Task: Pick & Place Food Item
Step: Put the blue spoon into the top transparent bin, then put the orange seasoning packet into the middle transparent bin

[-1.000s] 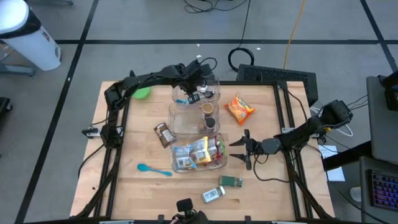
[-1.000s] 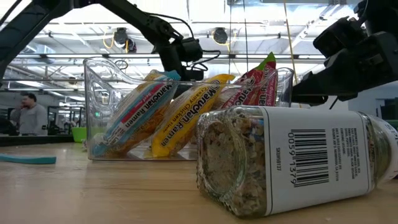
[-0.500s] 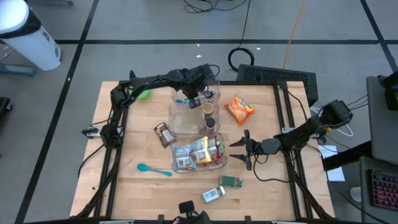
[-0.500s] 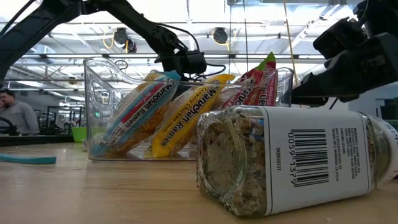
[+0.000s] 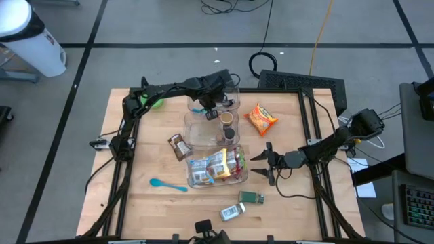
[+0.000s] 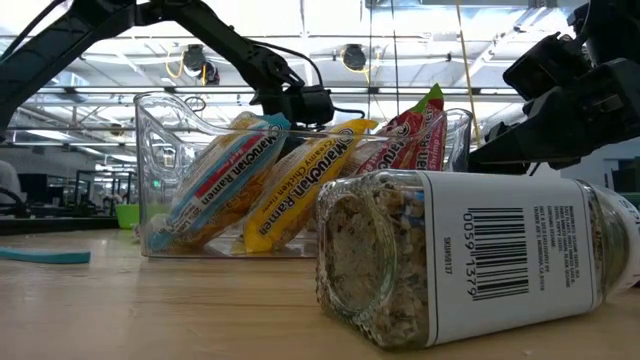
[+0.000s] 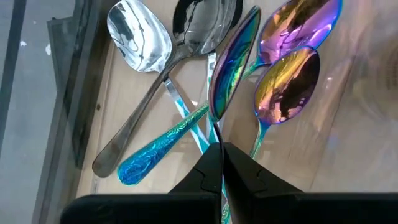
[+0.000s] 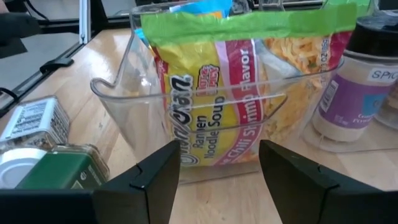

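My left gripper [image 7: 221,149] reaches down into the far clear bin [image 5: 234,89], shut on an iridescent spoon [image 7: 231,65]. Other spoons lie on the bin floor around it: a silver one [image 7: 140,37], a dark one [image 7: 205,22], two purple-gold ones [image 7: 287,87] and a teal-handled one [image 7: 155,155]. Ramen packs [image 8: 208,93] stand on edge in the near clear bin [image 5: 203,177]. My right gripper [image 5: 262,163] waits open just right of that bin, fingers pointing at it. An orange snack bag [image 5: 261,118] lies flat at the far right. My left gripper pinches the iridescent spoon's thin handle [image 7: 216,134] between its two shut fingers, just below the bowl. The fingers come from above, slanting steeply down. The spoon's bowl [image 7: 233,59] stands on edge, pointing away from the fingers, over the other spoons; whether it rests on them I cannot tell.
A middle clear bin [image 5: 196,132] holds two jars [image 5: 228,126]. A brown packet [image 5: 178,146] lies to its left. A blue spoon [image 5: 167,184] and two spice jars [image 5: 242,205] lie near the front edge; one [image 6: 470,255] fills the low view. A green bowl [image 5: 156,102] stands at the far left.
My left gripper has sunk into the far bin and tipped a little more steeply, staying shut. The right arm has kept still.
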Robot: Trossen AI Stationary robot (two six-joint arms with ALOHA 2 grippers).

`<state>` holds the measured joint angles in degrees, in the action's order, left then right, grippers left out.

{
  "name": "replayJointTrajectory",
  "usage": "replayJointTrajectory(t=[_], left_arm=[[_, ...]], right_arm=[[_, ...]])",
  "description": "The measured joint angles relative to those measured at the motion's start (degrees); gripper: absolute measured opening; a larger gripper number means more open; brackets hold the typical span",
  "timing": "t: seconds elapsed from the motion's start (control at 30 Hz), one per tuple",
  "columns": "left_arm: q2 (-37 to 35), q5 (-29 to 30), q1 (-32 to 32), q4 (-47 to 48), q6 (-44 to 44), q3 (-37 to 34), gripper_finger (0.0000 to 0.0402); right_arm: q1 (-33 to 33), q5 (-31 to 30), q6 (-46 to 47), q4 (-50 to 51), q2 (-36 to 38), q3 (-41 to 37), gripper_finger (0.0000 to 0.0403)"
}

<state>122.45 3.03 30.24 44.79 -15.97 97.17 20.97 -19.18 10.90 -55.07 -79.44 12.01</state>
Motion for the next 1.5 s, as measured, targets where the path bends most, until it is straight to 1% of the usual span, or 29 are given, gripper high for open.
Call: replayJointTrajectory(t=[0.1, 0.2, 0.33, 0.63, 0.77, 1.0, 1.07, 1.23, 1.3, 1.33, 1.4, 1.5], left_arm=[[0.0, 0.12, 0.0, -0.48, 0.2, 0.0, 0.0007], [0.02, 0.46, -0.04, -2.74, 1.07, 0.0, 0.0022], [0.02, 0.46, -0.04, -4.32, 1.72, 0.0, 0.005], [-0.38, 0.87, -0.04, -4.39, 1.93, 0.0, 0.0117], [-3.33, 3.06, -0.22, -4.46, 1.93, -0.02, 0.0132], [-12.6, 2.29, -1.36, -1.77, 4.18, -0.02, 0.0136], [-16.11, -0.85, -1.65, -0.76, 5.14, -0.02, 0.0136], [-25.58, -16.62, -2.64, 0.68, 4.46, -0.02, 0.0136], [-29.46, -20.48, -3.16, 0.63, 4.19, -0.55, 0.0136], [-31.32, -21.47, -3.53, 0.4, 3.75, -1.44, 0.0136], [-35.91, -21.65, -4.41, -1.14, 3.37, -5.37, 0.0136], [-43.54, -20.91, -5.76, -6.78, 4.87, -15.21, 0.0136]], right_arm=[[0.01, 0.0, 0.42, 0.48, 0.0, 0.0, 0.0212], [0.02, 0.02, 0.44, 0.58, 0.0, 0.0, 0.0212], [0.0, 0.04, 0.44, 0.76, 0.0, 0.0, 0.0212], [0.02, 0.09, 0.44, 1.72, 0.0, 0.0, 0.0212], [0.02, 0.09, 1.2, 2.13, 0.0, 0.0, 0.0212], [0.02, 0.06, 2.14, 2.19, 0.0, 0.0, 0.0212], [0.02, 0.07, 2.14, 2.19, 0.0, 0.0, 0.0212], [0.02, -0.04, 4.05, 2.94, 0.02, -0.02, 0.0212], [0.02, -0.07, 4.93, 3.57, 0.02, -0.02, 0.0212], [0.02, -0.07, 5.25, 3.77, 0.0, -0.02, 0.0212], [0.02, -0.07, 6.43, 4.09, 0.02, -0.02, 0.0212], [0.02, -0.08, 8.91, 4.58, 0.01, -0.02, 0.0212]])
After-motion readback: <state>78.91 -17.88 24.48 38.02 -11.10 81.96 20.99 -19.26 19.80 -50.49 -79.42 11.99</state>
